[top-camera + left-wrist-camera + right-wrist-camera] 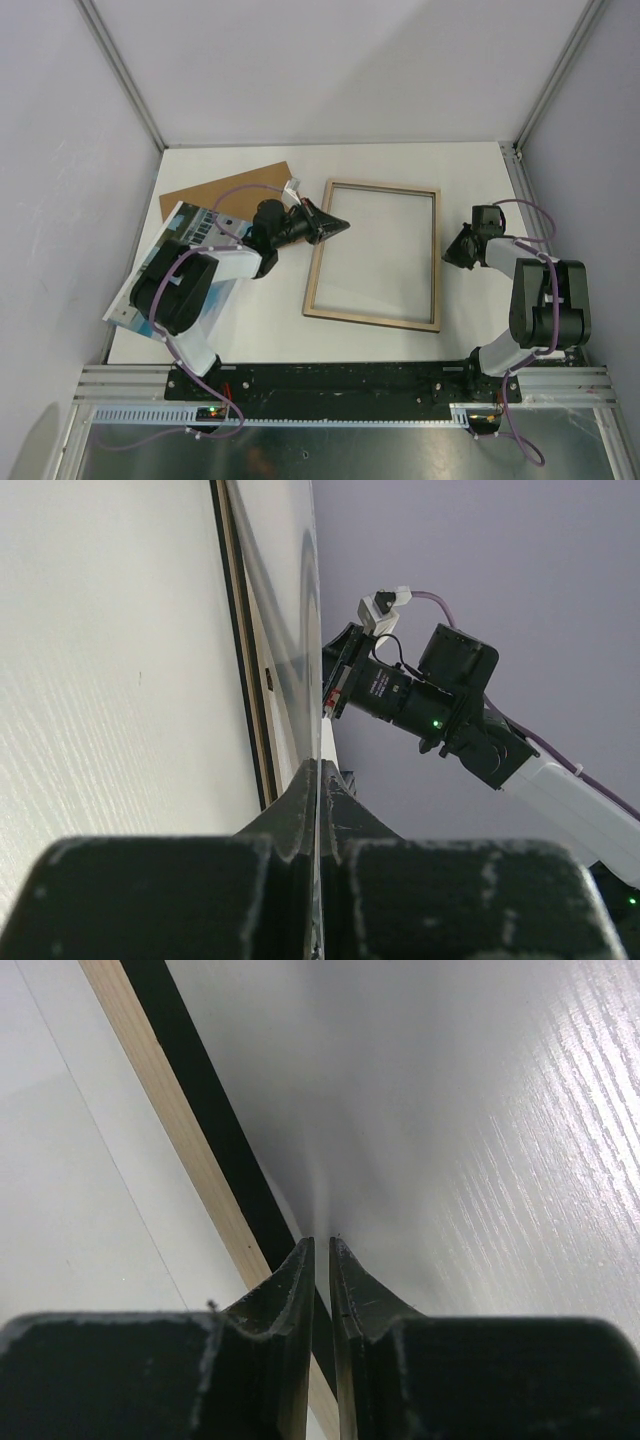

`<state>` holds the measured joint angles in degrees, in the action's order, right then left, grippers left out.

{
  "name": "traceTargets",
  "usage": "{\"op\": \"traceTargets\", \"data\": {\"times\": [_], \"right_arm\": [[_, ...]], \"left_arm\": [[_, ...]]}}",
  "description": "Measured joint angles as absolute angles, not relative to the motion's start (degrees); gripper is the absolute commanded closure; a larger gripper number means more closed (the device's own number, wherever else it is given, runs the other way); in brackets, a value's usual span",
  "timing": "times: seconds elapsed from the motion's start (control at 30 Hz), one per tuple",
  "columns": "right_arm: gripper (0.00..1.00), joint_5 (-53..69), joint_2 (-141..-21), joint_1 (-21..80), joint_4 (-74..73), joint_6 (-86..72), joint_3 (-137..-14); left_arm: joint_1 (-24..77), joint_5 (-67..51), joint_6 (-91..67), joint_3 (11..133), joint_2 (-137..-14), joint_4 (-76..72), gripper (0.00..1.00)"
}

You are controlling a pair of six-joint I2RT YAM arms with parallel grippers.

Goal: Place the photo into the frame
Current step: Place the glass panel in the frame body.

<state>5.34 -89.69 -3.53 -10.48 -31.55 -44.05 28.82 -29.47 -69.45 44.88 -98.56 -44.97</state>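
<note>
Top external view: the frame (371,320) lies flat mid-worktop, light wood back up, long axis running near to far with a slight lean. The photo (195,225) lies well to its left, print side up and half hidden under the left arm. Its long axis runs diagonally from near-left to far-right. A brown backing board (225,190) shows past its far corner.

Left hand (338,225): tips above the frame's opening, just right of its left rail, pointing right. In the left wrist view the fingers are pressed together with a thin clear sheet between them.

Right hand (452,250): just beside the frame's right rail, pointing left. In the right wrist view the fingers stand a narrow slit apart at the black inner edge, with nothing seen in the slit. I cannot tell whether they touch the rail.

Key relation: the photo sits behind and to the left of the left hand, back toward that arm's base. The left arm is much the nearer; the whole frame lies between the right arm and the photo.

Judgement: the photo is not yet in the frame. Fetching it would likely fall to the left arm, and the photo would have to turn to line up with the frame's long axis.
</note>
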Motion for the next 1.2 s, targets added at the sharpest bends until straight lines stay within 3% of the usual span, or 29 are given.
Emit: {"op": "traceTargets", "data": {"times": [1.2], "right_arm": [[0.85,6.9,-90.5,-3.5,-8.8,-31.6,-44.1]], "left_arm": [[30.7,-28.6,-69.5,44.9,-100.0,-45.9,1.00]]}}
